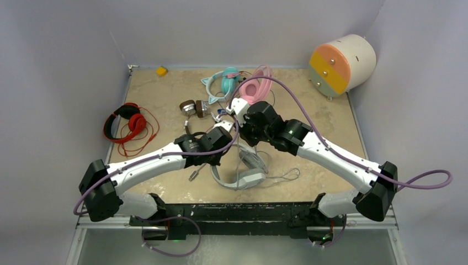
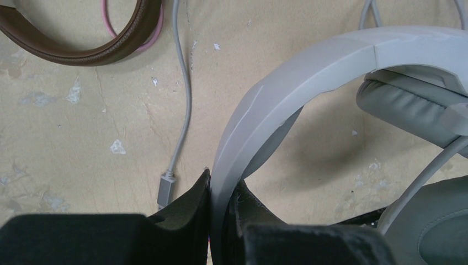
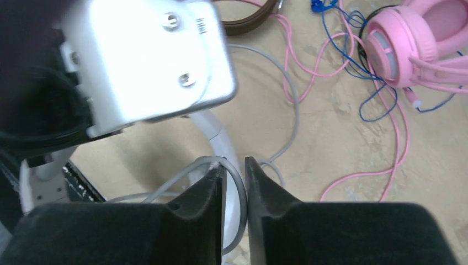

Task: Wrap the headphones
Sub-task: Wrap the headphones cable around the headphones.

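Near the front edge, the grey headphones (image 2: 309, 66) are clamped by the left claw (image 2: 222, 183), their cable (image 3: 297, 105) by the right claw (image 3: 233, 165).

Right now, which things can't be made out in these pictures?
- Top view: where the left gripper meets the grey-white headphones is hidden under the arms.
- Left wrist view: the brown headphones are cut off by the top edge; only a headband arc shows.
- Right wrist view: a blurred white arm housing covers the upper left; whether the right gripper pinches the grey cable is unclear.
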Controlling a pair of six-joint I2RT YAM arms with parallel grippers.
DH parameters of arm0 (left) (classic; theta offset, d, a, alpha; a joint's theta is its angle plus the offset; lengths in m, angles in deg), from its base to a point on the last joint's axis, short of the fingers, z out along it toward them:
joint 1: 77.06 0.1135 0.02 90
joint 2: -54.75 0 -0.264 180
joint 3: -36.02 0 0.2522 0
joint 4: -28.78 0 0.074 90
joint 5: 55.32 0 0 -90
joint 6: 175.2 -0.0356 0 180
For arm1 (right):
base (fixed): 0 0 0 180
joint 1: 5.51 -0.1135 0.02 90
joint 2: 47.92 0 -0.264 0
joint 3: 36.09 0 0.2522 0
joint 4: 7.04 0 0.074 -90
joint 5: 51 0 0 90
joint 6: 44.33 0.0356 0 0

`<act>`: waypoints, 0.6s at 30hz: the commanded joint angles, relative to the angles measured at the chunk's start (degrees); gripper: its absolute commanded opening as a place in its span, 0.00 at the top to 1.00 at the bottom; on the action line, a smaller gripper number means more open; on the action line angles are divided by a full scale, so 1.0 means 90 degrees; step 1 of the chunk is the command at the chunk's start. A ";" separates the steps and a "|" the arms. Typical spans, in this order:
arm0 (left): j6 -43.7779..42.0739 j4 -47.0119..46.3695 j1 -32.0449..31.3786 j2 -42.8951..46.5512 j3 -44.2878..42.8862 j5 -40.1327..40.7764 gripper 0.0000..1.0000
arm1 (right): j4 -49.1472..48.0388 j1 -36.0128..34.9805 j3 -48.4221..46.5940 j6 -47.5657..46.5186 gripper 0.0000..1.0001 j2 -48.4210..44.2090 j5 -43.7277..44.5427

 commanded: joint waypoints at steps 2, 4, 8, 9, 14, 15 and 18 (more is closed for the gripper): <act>-0.0383 -0.0293 -0.0163 0.0616 -0.0180 -0.0737 1.00 | -0.0626 0.0310 -0.0032 0.0078 0.76 -0.0020 0.0544; -0.0392 -0.0364 -0.0172 0.0781 -0.0111 -0.0793 1.00 | -0.0693 0.0424 0.0036 0.0127 0.75 0.0002 0.0427; -0.0458 -0.0368 -0.0173 0.1016 -0.0085 -0.0927 1.00 | -0.0681 0.0631 0.0097 0.0206 0.73 0.0127 0.0263; -0.0469 -0.0335 -0.0173 0.1063 -0.0086 -0.0922 1.00 | -0.0647 0.0679 0.0104 0.0238 0.73 0.0155 0.0288; -0.0535 -0.0074 -0.0173 0.1187 -0.0107 -0.0772 1.00 | -0.0559 0.1094 0.0280 0.0407 0.73 0.0124 0.0257; -0.0548 -0.0040 -0.0174 0.1192 -0.0106 -0.0744 1.00 | -0.0558 0.1162 0.0330 0.0405 0.73 0.0107 0.0202; -0.0600 -0.0001 -0.0173 0.1263 -0.0079 -0.0728 1.00 | -0.0537 0.1259 0.0495 0.0392 0.73 0.0100 0.0085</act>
